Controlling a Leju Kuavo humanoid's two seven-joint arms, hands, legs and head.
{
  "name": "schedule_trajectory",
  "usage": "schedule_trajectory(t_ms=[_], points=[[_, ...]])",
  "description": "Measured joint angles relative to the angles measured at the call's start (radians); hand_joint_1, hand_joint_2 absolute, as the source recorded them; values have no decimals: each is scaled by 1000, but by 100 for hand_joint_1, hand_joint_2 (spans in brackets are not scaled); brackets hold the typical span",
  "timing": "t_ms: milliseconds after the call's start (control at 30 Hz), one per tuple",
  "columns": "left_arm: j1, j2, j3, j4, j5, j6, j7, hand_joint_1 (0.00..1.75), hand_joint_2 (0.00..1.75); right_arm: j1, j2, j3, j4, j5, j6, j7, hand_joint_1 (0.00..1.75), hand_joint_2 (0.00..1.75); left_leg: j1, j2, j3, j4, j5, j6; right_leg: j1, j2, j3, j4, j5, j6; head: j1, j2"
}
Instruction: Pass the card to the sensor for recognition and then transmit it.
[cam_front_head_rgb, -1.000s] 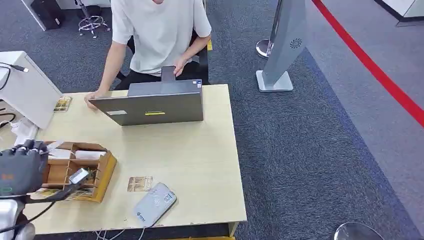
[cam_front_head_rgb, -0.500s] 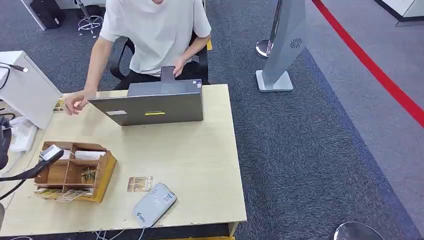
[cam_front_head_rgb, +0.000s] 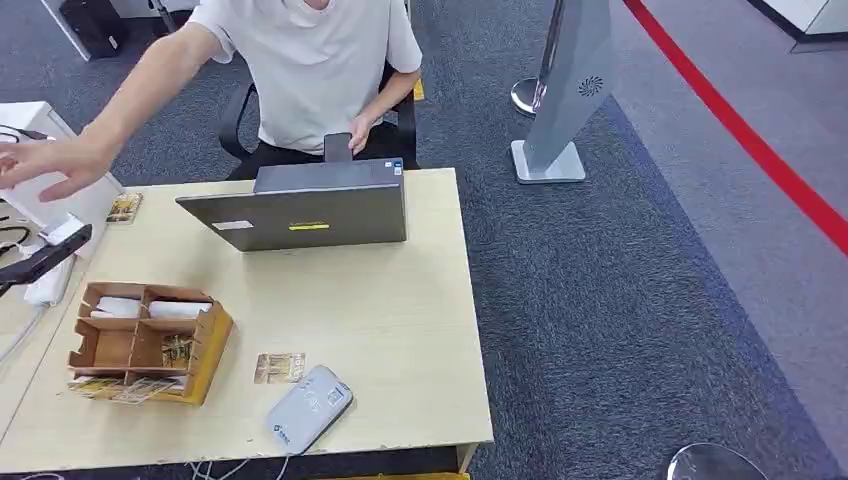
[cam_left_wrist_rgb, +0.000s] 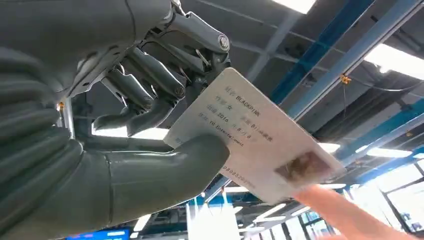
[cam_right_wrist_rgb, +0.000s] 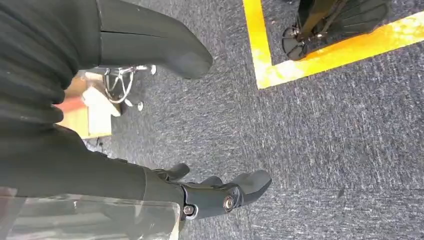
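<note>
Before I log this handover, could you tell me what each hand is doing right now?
Left hand: pinching the card.
Right hand: holding nothing, fingers apart.

The card (cam_left_wrist_rgb: 260, 147), pinched by the left hand (cam_left_wrist_rgb: 150, 100) in the left wrist view, carries several lines of small dark print. On the first line the Latin word "BLACKPINK" can be read after some Chinese characters too small to make out. A lower line seems to hold "2016" and further digits, and a row of numbers runs along the card's edge, but neither is sharp enough to read with certainty. In the head view, the laptop (cam_front_head_rgb: 310, 208) at 12 o'clock on the table (cam_front_head_rgb: 400, 320) bears a yellow sticker and a white label, both illegible. The grey sensor (cam_front_head_rgb: 309, 407) at 6 o'clock shows a small unreadable mark.
</note>
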Motion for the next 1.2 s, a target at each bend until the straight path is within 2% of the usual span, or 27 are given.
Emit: schedule_trajectory(t_ms=[133, 233, 267, 467, 633, 733, 933, 1067, 1200], points=[[-49, 4, -73, 11, 0, -1, 12, 175, 175, 0, 0, -2, 1, -16, 14, -2, 0, 175, 0, 0, 0, 0, 0, 0, 0, 0, 0, 0, 0, 0, 0, 0], [-63, 0, -104, 13, 0, 12, -15, 175, 175, 16, 0, 27, -9, -92, 16, 25, 0, 175, 0, 0, 0, 0, 0, 0, 0, 0, -1, 0, 0, 0, 0, 0], [-65, -3, -110, 13, 0, 17, -34, 0, 175, 26, 0, 46, -18, -129, 16, 43, 0, 175, 0, 0, 0, 0, 0, 0, 0, 0, -1, 0, 0, 0, 0, 0], [-65, -49, -117, 1, 0, 25, -101, 0, 175, 88, 0, 175, -91, -249, 8, 111, 0, 175, 0, 1, -1, 0, 0, 0, 0, 1, -1, 0, 0, 0, 0, 0], [-65, -79, -118, -9, 0, 23, -103, 0, 175, 119, 0, 240, -131, -282, 6, 125, 0, 175, 0, 2, -1, 0, 0, 0, 0, 2, -1, 0, 0, 0, 0, 0], [-53, -101, -118, -29, 0, 17, -105, 0, 175, 149, 0, 289, -170, -336, -6, 162, 0, 175, 0, 1, -1, 0, 0, 0, 0, 1, -1, 0, 0, 0, 0, 0], [3, -150, -120, -93, 0, -5, -107, 0, 175, 189, 0, 363, -226, -393, -25, 205, 0, 175, 0, 2, -1, 0, -1, 1, 0, 2, -1, 0, 0, 0, 0, 0], [111, -193, -172, -201, 0, -47, -89, 0, 175, 226, 0, 424, -277, -453, -50, 246, 0, 175, -1, 3, -2, 0, -1, 1, -1, 3, -2, 0, 0, 0, 1, 0], [153, -211, -196, -253, 2, -56, -94, 0, 175, 245, 0, 456, -304, -473, -61, 261, 0, 175, -1, 3, -3, 0, -1, 1, -1, 3, -2, 0, 0, 0, 0, 0]])
